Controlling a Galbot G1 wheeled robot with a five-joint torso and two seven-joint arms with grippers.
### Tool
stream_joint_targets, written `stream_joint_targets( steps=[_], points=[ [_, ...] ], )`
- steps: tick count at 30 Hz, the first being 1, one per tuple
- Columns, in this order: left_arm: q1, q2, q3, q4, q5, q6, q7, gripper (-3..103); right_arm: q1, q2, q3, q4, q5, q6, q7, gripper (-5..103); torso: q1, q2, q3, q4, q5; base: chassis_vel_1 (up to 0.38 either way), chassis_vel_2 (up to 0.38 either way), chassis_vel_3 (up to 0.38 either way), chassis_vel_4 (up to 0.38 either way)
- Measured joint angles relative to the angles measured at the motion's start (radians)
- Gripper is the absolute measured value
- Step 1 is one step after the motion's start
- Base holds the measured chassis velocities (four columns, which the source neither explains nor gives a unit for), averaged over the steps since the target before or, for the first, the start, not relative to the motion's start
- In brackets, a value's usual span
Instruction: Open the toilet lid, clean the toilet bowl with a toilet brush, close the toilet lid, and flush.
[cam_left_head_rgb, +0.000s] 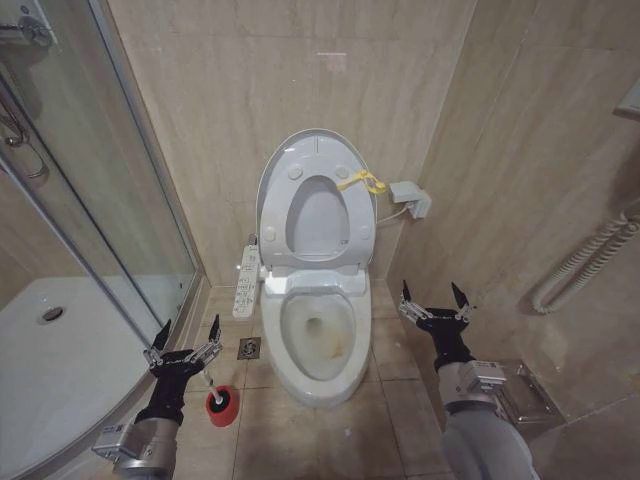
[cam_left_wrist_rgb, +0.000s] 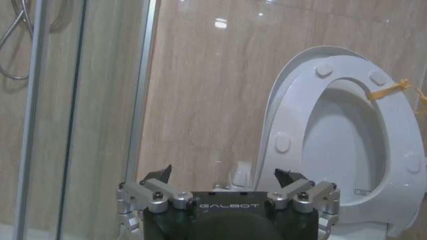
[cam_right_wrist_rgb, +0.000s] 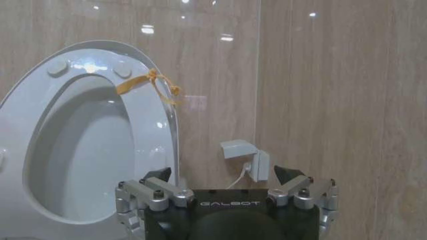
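The toilet lid (cam_left_head_rgb: 318, 222) stands upright against the wall, with the ring seat (cam_left_head_rgb: 318, 158) raised against it and a yellow strap (cam_left_head_rgb: 362, 182) at its edge. Below lies the open toilet bowl (cam_left_head_rgb: 320, 386), yellow-stained inside, with a button panel (cam_left_head_rgb: 246, 281) on its side. The toilet brush sits in its red holder (cam_left_head_rgb: 222, 405) on the floor left of the bowl. My left gripper (cam_left_head_rgb: 186, 338) (cam_left_wrist_rgb: 223, 175) hovers open just above and left of the holder. My right gripper (cam_left_head_rgb: 432, 297) (cam_right_wrist_rgb: 223, 172) is open to the right of the bowl, facing the lid (cam_right_wrist_rgb: 80, 150).
A glass shower screen (cam_left_head_rgb: 100, 200) and white shower tray (cam_left_head_rgb: 60, 350) close off the left. A floor drain (cam_left_head_rgb: 249, 347) lies beside the bowl. A wall socket box (cam_left_head_rgb: 410, 198) sits right of the lid. A ribbed hose (cam_left_head_rgb: 590, 255) hangs on the right wall.
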Motion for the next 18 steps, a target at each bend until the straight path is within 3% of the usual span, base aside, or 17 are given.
stream_joint_targets(
  steps=[18],
  points=[
    [-0.046, 0.015, 0.004, 0.049, -0.008, -0.013, 0.006, 100, 0.0, 0.0, 0.0, 0.0, 0.0, 0.0, 0.0, 100, 0.0, 0.0, 0.0, 0.0, 0.0, -0.028, 0.031, 0.032, -0.036]
  ],
)
